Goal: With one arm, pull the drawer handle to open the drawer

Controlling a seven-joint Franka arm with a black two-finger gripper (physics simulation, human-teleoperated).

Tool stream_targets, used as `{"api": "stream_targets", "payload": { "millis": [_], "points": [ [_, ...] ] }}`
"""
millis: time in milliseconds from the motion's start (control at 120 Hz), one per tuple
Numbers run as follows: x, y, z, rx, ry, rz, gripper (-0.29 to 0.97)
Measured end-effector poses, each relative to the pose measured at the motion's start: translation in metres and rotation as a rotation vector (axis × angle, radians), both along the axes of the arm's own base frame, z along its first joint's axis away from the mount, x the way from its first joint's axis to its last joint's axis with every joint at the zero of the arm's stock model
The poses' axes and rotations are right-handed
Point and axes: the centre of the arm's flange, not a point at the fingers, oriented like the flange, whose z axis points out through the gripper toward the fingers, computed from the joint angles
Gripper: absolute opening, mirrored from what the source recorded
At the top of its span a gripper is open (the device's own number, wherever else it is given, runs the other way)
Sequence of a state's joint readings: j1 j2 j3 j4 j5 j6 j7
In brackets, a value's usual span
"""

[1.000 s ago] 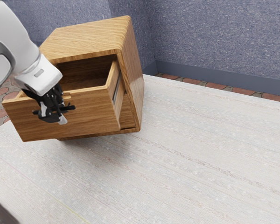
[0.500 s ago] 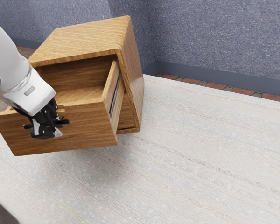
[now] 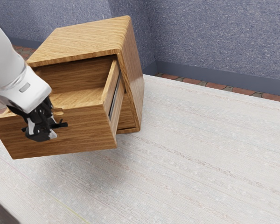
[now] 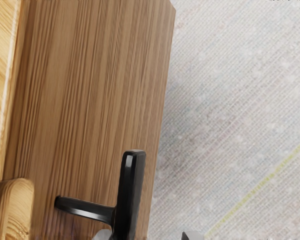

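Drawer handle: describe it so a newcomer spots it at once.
A wooden cabinet stands on the pale table, its drawer pulled out toward the exterior view's left. On the drawer's front, by the gripper, is the handle: a black bar, unlike the all-wood panels around it.

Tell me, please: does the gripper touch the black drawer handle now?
Cannot tell. In the exterior view the black gripper overlaps the handle at the drawer front, so neither contact nor gap shows plainly. The wrist view settles nothing either.

Light: bright, even, from above the cabinet (image 3: pixel 88 39).
Shadow: soft dark band on table (image 3: pixel 200 154) under drawer (image 3: pixel 84 133) and cabinet base.
Interior: dimmer beneath cabinet top.
Wrist view: faint grey shade beside drawer front (image 4: pixel 90 100).
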State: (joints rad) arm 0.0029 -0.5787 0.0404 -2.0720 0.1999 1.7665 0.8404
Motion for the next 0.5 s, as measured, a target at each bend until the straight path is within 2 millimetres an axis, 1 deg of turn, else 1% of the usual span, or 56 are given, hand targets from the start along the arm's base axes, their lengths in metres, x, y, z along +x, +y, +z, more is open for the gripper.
{"api": "stream_targets", "payload": {
  "millis": [92,158,233,317,350,367,383,408,433,442,475,500],
  "points": [
    [-0.003,-0.002,0.005,-0.003,0.011,0.018,0.11],
    [-0.005,-0.002,0.008,-0.006,0.017,0.029,0.03],
    [-0.008,-0.002,0.016,-0.006,0.016,0.043,0.14],
    [-0.014,-0.009,0.038,-0.001,-0.007,0.046,0.23],
    [-0.017,-0.011,0.053,0.000,-0.024,0.047,0.25],
    [-0.017,-0.012,0.064,-0.001,-0.035,0.048,0.26],
    [-0.013,-0.013,0.080,-0.002,-0.049,0.049,0.27],
    [-0.001,-0.012,0.105,-0.010,-0.063,0.050,0.29],
    [0.019,-0.007,0.123,-0.024,-0.060,0.059,0.34],
    [0.030,-0.003,0.129,-0.028,-0.057,0.067,0.35],
    [0.064,0.011,0.139,-0.040,-0.035,0.089,0.40],
    [0.083,0.018,0.140,-0.048,-0.013,0.098,0.43]
  ]
}}
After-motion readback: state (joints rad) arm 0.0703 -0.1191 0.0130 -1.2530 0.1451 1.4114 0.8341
